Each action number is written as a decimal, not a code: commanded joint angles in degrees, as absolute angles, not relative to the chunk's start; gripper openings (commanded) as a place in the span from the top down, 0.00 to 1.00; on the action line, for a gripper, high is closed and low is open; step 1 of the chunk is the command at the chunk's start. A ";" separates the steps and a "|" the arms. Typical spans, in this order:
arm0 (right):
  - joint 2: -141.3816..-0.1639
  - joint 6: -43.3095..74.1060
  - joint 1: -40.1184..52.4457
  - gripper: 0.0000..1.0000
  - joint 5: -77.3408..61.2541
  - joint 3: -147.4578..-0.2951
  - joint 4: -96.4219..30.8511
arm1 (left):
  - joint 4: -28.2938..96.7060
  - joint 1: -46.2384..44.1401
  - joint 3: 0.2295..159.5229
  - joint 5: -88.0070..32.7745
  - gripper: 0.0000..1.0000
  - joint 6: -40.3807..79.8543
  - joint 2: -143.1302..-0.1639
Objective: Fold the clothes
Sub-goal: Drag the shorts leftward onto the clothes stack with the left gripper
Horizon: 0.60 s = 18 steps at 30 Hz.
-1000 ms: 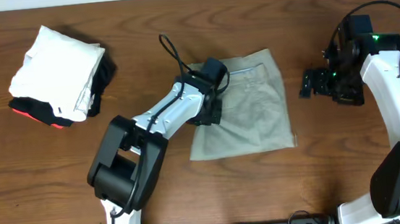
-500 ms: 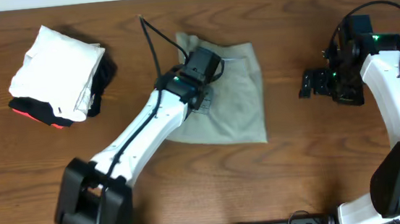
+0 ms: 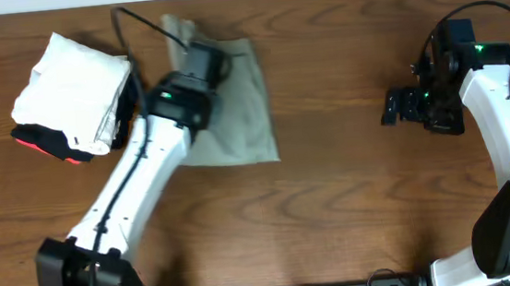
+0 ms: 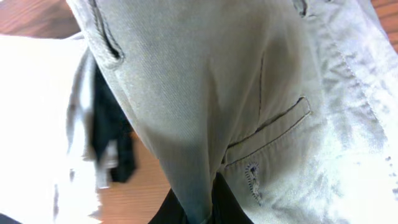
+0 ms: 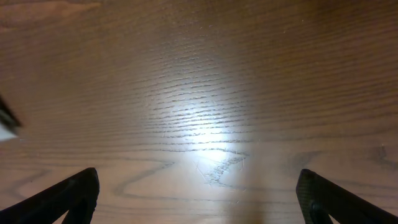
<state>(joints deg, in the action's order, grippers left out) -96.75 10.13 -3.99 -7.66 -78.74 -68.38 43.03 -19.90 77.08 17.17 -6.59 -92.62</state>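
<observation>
Placing folded trousers [image 3: 239, 117] on top of white garment [image 3: 69, 80], far-left tabletop [image 3: 336, 219], with left pincer [image 4: 198, 208] clamped shut on what looks a fold and right pincer [image 5: 199, 186] gaping, empty; next, settle flat, then release.

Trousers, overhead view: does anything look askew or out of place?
Yes: the folded trousers lie tilted, a corner poking out at the far left, fabric bunched where the left gripper pinches it.
</observation>
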 commanded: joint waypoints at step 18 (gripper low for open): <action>-96.88 10.68 -4.10 0.01 -7.27 -78.72 -68.51 | 32.95 3.42 88.73 19.18 0.94 -28.51 -91.02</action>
